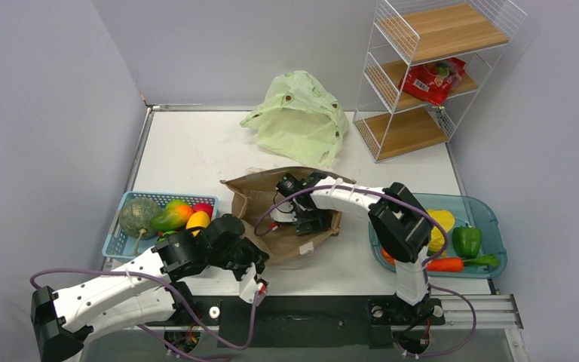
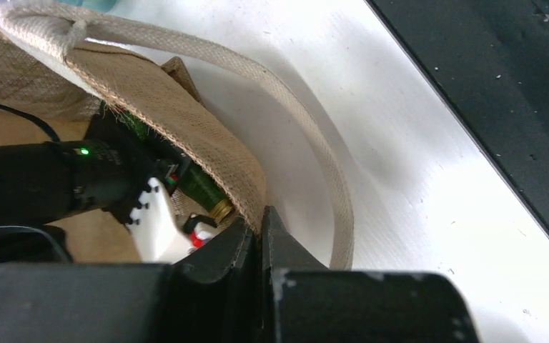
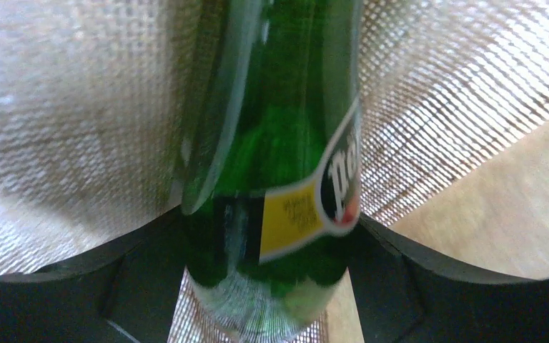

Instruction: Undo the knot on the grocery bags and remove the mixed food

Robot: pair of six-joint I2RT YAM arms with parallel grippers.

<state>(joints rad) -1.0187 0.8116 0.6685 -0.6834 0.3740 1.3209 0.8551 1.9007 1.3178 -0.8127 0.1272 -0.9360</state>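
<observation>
**Right tool [image 3: 268, 243] closing on green bottle [image 3: 271, 128] inside brown bag [image 3: 64, 107]; left tool [image 2: 261, 230] pressed together on bag rim.**
Probably glass: heavy, rigid, slick, fragile; best held at the labelled body, between the tool's fingers.

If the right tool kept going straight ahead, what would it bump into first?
The green bottle, already between the fingers of the right tool. Behind it, the woven wall of the brown bag looks next, though depth is unclear.

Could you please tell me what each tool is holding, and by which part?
The right tool is still closing on the green bottle around its labelled lower body. The left tool pinches the brown woven bag by its open rim.
</observation>
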